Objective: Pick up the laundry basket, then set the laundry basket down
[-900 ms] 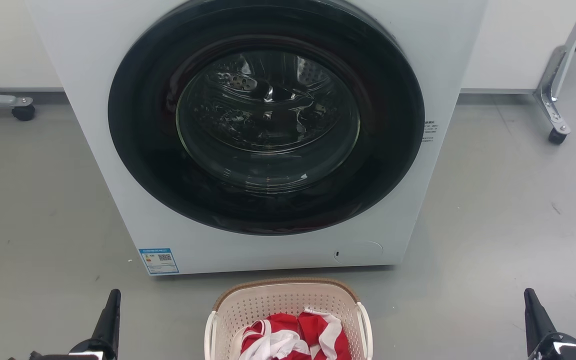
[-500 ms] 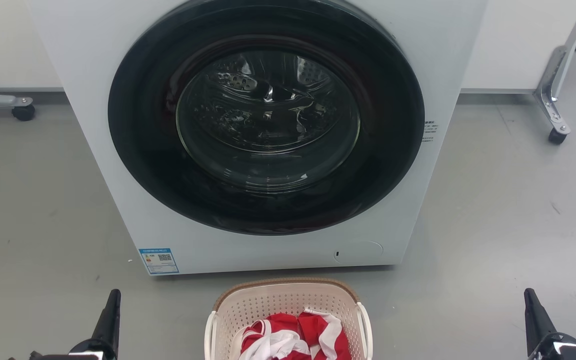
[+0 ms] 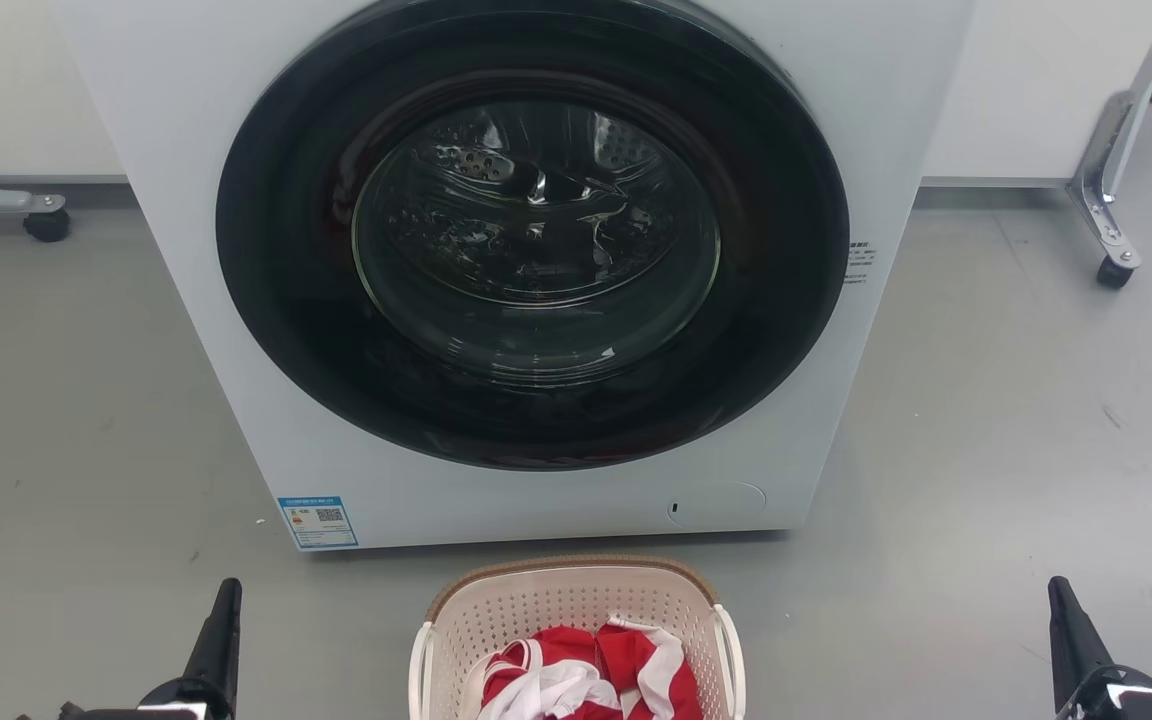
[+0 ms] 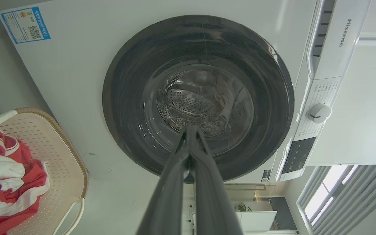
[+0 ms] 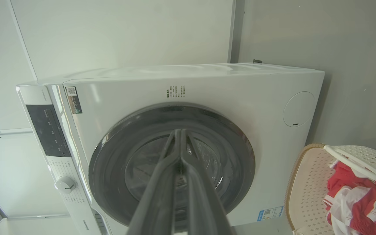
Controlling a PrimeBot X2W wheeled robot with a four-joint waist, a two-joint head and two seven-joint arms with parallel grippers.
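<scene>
The laundry basket (image 3: 536,602), cream with perforated walls, a brown woven-look rim and white side handles, stands on the floor at the bottom centre of the head view, just in front of the washer. Red and white clothes (image 3: 586,680) lie inside it. My left gripper (image 3: 226,598) rises at the lower left, well left of the basket, and my right gripper (image 3: 1058,595) at the lower right, well right of it. Both wrist views show the fingers pressed together, left gripper (image 4: 190,128) and right gripper (image 5: 179,132), holding nothing. The basket (image 4: 67,156) sits at the left wrist view's left edge and the basket (image 5: 308,182) at the right wrist view's lower right.
A white front-loading washer (image 3: 236,300) with a dark round door (image 3: 536,235), shut, fills the space ahead. Grey floor (image 3: 986,450) lies open on both sides. Wheeled metal frame legs stand at the far left (image 3: 41,215) and far right (image 3: 1111,250).
</scene>
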